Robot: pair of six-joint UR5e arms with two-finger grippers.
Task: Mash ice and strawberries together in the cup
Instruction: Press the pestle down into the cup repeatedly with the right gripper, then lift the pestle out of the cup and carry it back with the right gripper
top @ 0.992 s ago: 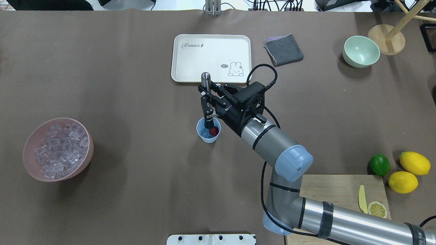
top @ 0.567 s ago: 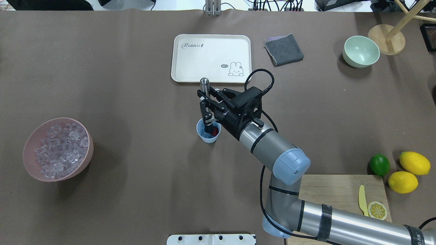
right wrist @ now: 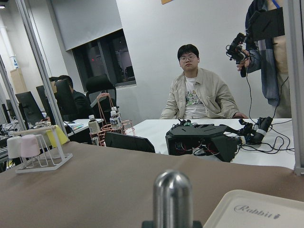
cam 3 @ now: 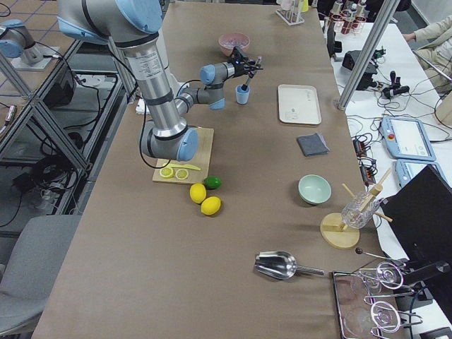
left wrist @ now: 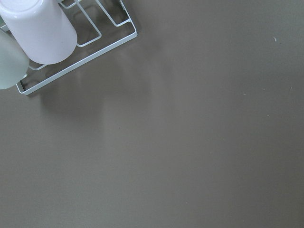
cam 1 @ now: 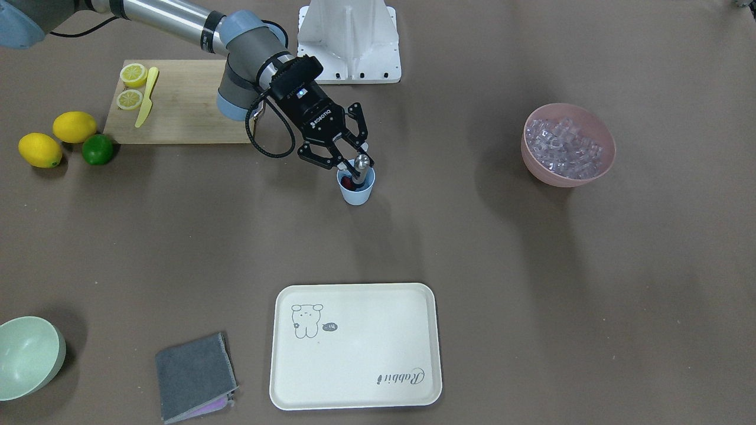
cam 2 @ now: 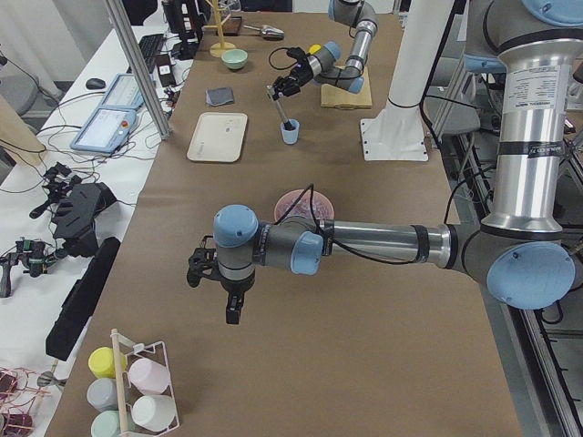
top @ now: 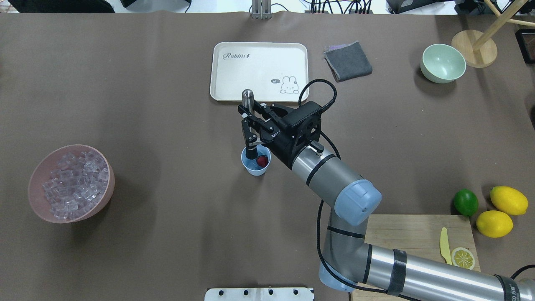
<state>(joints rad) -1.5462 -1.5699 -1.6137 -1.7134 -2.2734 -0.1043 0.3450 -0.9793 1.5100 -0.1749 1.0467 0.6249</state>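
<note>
The light-blue cup [top: 256,166] stands mid-table, also in the front view [cam 1: 356,193]. A red strawberry [top: 262,160] lies inside it at the right. My right gripper [top: 248,122] is shut on a steel muddler [top: 248,97], whose lower end is in the cup, left of the strawberry. The muddler's rounded top shows at the bottom of the right wrist view [right wrist: 173,194]. Ice [top: 74,184] fills a pink bowl [top: 106,190] at the left. I cannot tell if ice is in the cup. My left gripper [cam 2: 232,309] shows only in the left side view; it is open.
A cream rabbit tray [top: 259,52] lies just behind the cup. A grey cloth [top: 348,61] and pale green bowl [top: 442,63] are at back right. A lime [top: 465,202], two lemons [top: 508,200] and a cutting board [top: 413,234] are near right. A wire cup rack [left wrist: 76,47] is near my left wrist.
The muddler's top first dipped toward the cup, then rose and shifted left. Its lower end now stands left of the strawberry, which shows more fully.
</note>
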